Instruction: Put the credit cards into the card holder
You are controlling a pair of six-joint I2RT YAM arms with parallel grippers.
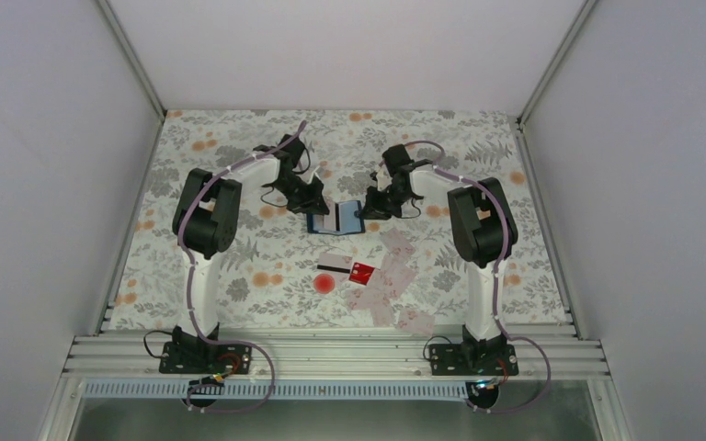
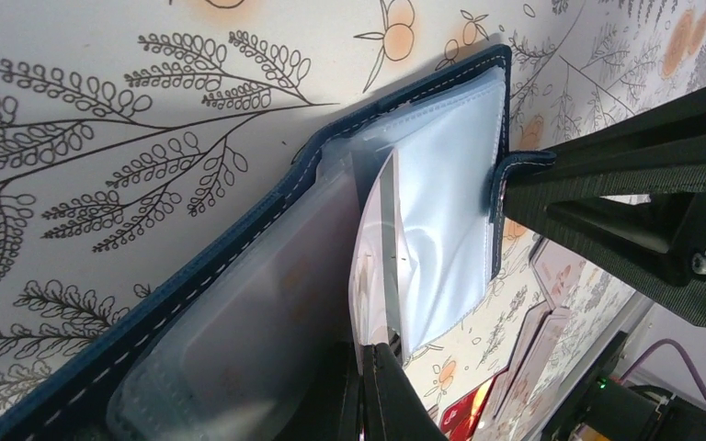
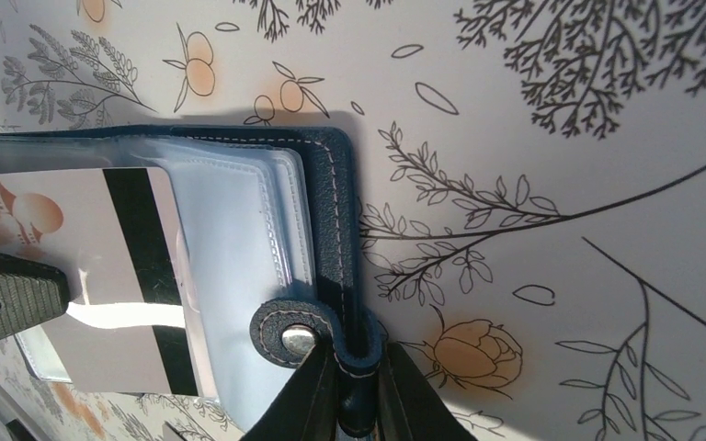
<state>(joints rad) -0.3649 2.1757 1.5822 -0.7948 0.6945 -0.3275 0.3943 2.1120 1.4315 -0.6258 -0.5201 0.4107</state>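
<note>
left tool (image 2: 374, 390) is seen pinched shut on the edge of a striped card (image 3: 138, 276), whose far edge is tucked in among the clear pockets (image 2: 441, 211) of the card holder (image 3: 335, 211). right tool (image 3: 358, 400) is closed on the holder's navy outer edge, just beside the snap tab (image 3: 296, 338). both arms are stretched forward from their bases with elbows raised and forearms turned inward, so the tools meet from opposite sides. the holder is laid open on the floral surface (image 1: 239, 147) between them, its long axis running left to right. the card's black stripe is set parallel to the clamped edge. other credit cards (image 1: 395, 280) and a red card (image 1: 362, 271) are scattered nearer the bases.
</note>
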